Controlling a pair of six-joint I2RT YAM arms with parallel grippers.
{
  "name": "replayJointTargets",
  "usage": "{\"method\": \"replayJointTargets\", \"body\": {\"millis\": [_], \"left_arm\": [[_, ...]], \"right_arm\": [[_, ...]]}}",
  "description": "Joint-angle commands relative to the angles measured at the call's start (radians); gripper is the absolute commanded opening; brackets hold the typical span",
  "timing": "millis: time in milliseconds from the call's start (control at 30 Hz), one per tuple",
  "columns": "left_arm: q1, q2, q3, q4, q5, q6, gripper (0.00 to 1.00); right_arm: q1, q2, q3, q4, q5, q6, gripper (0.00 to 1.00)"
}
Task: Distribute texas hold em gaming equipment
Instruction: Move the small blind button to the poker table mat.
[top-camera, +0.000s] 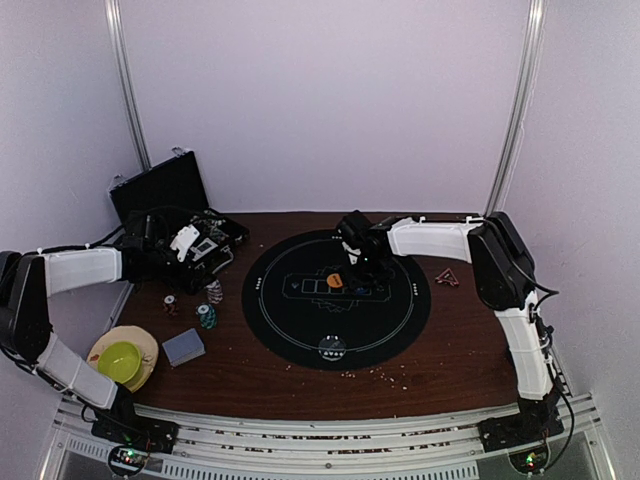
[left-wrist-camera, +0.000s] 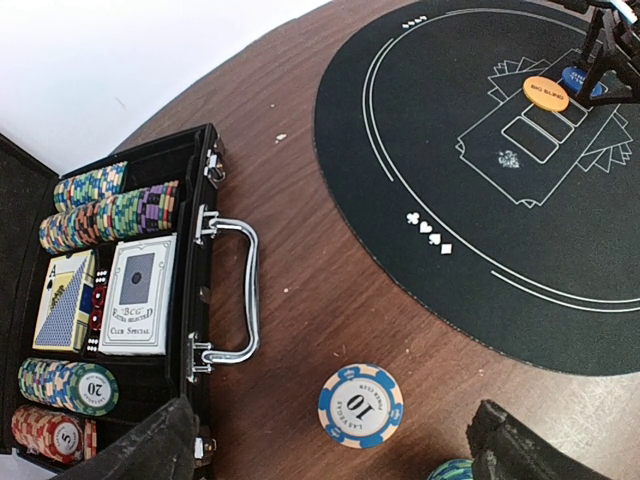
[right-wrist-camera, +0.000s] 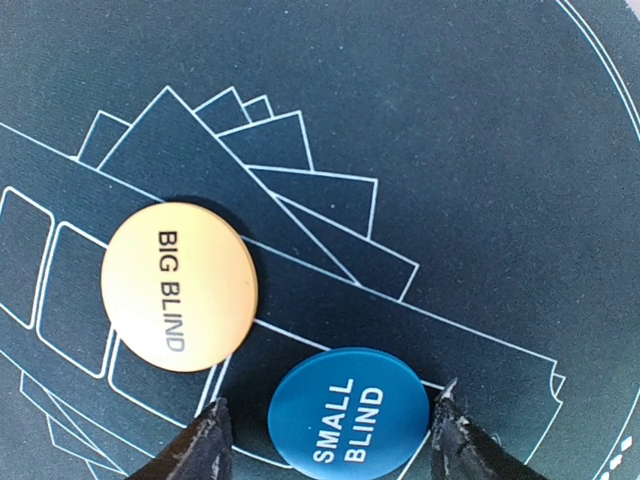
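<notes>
A blue disc marked SMALL BLIND (right-wrist-camera: 350, 410) lies flat on the black round mat (right-wrist-camera: 480, 150). It sits between the fingertips of my right gripper (right-wrist-camera: 328, 438), which is open with a small gap on each side. Beside it lies an orange BIG BLIND disc (right-wrist-camera: 180, 287) (top-camera: 335, 281). My left gripper (left-wrist-camera: 335, 450) hangs open over a blue-and-white "10" poker chip (left-wrist-camera: 361, 405) on the wood. Next to that chip stands the open black case (left-wrist-camera: 190, 200). The case holds rows of poker chips (left-wrist-camera: 100, 215) and two card decks (left-wrist-camera: 138, 295).
Small chip stacks (top-camera: 213, 292) stand left of the mat (top-camera: 400, 320). A grey-blue card deck (top-camera: 183, 347) lies nearer the front. A yellow-green bowl on a plate (top-camera: 122, 360) sits at the front left. Small red pieces (top-camera: 447, 277) lie right of the mat.
</notes>
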Motion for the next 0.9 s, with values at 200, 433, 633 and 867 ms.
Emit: {"method": "replayJointTargets", "body": {"millis": [200, 433, 633, 867], "left_arm": [[-0.004, 0.009, 0.006, 0.036, 0.007, -0.003, 0.98], [-0.003, 0.01, 0.005, 0.038, 0.009, -0.004, 0.98], [-0.004, 0.006, 0.004, 0.037, 0.007, -0.004, 0.98], [-0.003, 0.011, 0.006, 0.037, 0.007, -0.004, 0.98]], "right_arm": [[-0.005, 0.064, -0.052, -0.02, -0.041, -0.01, 0.67], [-0.027, 0.042, -0.094, 0.004, -0.04, 0.01, 0.62], [-0.038, 0.026, -0.103, 0.016, -0.041, 0.02, 0.54], [-0.038, 0.022, -0.092, 0.024, -0.065, 0.016, 0.52]]}}
